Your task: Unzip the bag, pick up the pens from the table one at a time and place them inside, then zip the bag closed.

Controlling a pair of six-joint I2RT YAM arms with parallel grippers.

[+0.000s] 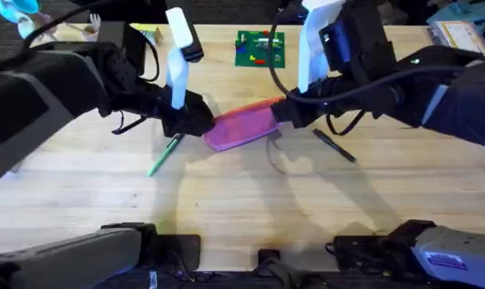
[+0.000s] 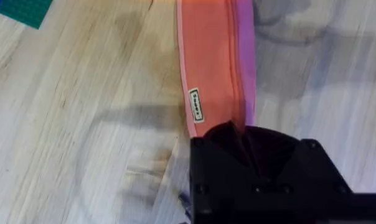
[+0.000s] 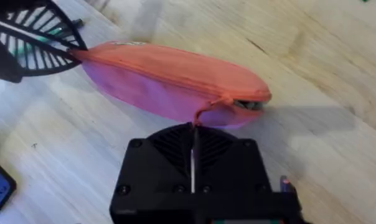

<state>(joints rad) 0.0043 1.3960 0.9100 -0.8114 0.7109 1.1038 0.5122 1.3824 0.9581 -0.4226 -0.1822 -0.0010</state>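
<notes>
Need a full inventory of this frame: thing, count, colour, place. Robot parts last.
bag: 1, pink with orange zipper band, mid-table, held at both ends; a small gap shows at the zipper's right end
green pen: 1, green, on the table left of the bag, beside the left end effector
black pen: 1, black, on the table right of the bag
green board: 1, green with coloured pieces, far edge of the table
table: 1, light wood planks
left end effector: 1, black, shut on the bag's left end
right end effector: 1, black, closed at the bag's right end, by the zipper pull
</notes>
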